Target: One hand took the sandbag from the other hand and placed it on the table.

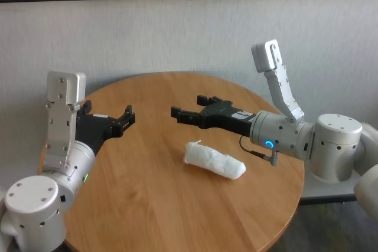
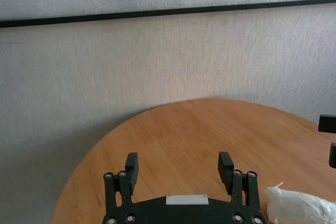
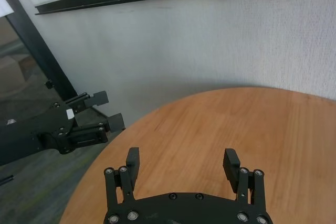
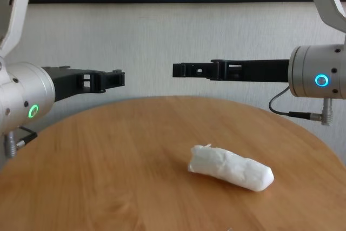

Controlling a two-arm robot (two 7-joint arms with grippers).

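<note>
The sandbag point(image 1: 214, 161) lies on the table point(image 1: 147, 205), right of the middle; it also shows in the chest view point(image 4: 231, 169) and the left wrist view point(image 2: 302, 206). No gripper touches it. My right gripper point(image 1: 189, 105), with the blue light ring, is open and empty, held level above the table beyond the sandbag point(image 4: 178, 70). My left gripper point(image 1: 126, 117), with the green light ring, is open and empty over the table's left part, facing the right one across a gap point(image 4: 119, 78). Each wrist view shows its own spread fingers point(image 2: 131, 163) point(image 3: 231, 161).
A grey wall point(image 4: 162, 36) with a black strip stands close behind the round table. A dark-framed glass panel point(image 3: 26, 72) stands off the table's left side. The table's rim point(image 1: 298, 187) curves just under my right wrist.
</note>
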